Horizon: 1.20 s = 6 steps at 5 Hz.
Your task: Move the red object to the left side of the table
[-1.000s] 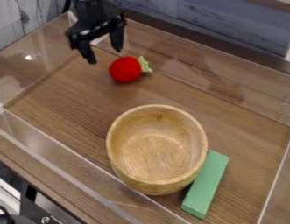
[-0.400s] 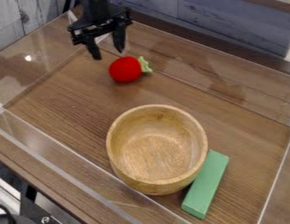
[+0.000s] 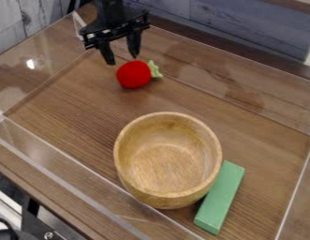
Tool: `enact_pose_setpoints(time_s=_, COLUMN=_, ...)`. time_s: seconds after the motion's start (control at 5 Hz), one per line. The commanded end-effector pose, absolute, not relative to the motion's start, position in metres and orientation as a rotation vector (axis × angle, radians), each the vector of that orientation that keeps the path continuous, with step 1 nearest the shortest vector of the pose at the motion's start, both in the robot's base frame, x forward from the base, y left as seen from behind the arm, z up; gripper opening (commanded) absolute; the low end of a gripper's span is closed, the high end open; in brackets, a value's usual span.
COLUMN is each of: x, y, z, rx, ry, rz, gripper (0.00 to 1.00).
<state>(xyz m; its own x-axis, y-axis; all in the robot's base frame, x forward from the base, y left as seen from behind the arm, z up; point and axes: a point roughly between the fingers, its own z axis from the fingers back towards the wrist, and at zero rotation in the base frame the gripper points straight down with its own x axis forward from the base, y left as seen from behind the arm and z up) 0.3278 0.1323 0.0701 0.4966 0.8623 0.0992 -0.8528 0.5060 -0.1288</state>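
Note:
The red object (image 3: 136, 74), a small round toy fruit with a green tuft on its right, lies on the brown wood-grain table (image 3: 69, 112) toward the back. My dark gripper (image 3: 122, 54) points down just behind and slightly left of it. Its two fingers stand apart with nothing between them, and their tips hang close above the fruit's far edge. Whether they touch the fruit I cannot tell.
A large wooden bowl (image 3: 168, 157) sits in the front middle of the table. A green rectangular block (image 3: 220, 197) lies against its right side. Low clear acrylic walls (image 3: 32, 150) edge the tabletop.
The gripper has shifted a little to the right, closer to the red object, and rolled slightly. The fruit, bowl and block have not moved.

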Motion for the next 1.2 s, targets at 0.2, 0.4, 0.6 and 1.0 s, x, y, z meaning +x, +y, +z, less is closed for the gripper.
enact_pose_setpoints(time_s=0.2, x=0.332, y=0.168, z=0.079, rx=-0.043, ry=-0.217, rz=1.051, gripper=0.0)
enact_pose_setpoints(time_s=0.4, x=0.334, y=0.174, z=0.085, rx=-0.036, ry=-0.213, rz=1.007, gripper=1.0)
enact_pose_setpoints(time_s=0.6, x=0.339, y=0.181, z=0.084, rx=-0.027, ry=-0.208, rz=1.013, gripper=1.0)
enact_pose_setpoints(time_s=1.0, x=0.354, y=0.167, z=0.103, rx=-0.03, ry=-0.203, rz=0.888, gripper=1.0)
